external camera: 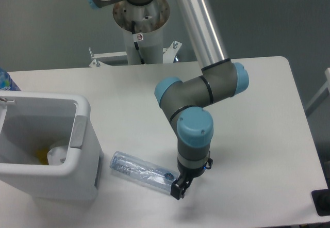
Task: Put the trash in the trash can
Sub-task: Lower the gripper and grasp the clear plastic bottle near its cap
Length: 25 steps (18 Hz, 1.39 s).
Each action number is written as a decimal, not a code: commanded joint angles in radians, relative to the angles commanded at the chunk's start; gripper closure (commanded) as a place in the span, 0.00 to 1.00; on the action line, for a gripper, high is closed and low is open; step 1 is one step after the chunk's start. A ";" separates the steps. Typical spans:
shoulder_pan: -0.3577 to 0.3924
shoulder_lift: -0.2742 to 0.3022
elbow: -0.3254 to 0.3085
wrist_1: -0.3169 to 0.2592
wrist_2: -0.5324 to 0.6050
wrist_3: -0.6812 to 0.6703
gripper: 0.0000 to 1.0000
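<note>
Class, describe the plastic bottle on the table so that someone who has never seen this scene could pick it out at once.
Start at the white rectangular plastic bin at the table's left front corner. Just right of it, lying flat on the white table, is a crushed clear plastic bottle with a bluish label, its far end at the robot's black tool. It is the only transparent, elongated thing there.

The bottle (142, 169) lies on the table (258, 109), right of the trash can (82, 150).
</note>
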 joint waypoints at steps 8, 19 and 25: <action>-0.026 -0.017 -0.017 0.002 0.034 -0.025 0.14; -0.026 -0.031 -0.002 0.002 0.032 -0.043 0.42; -0.028 -0.038 0.014 0.003 0.032 -0.067 0.60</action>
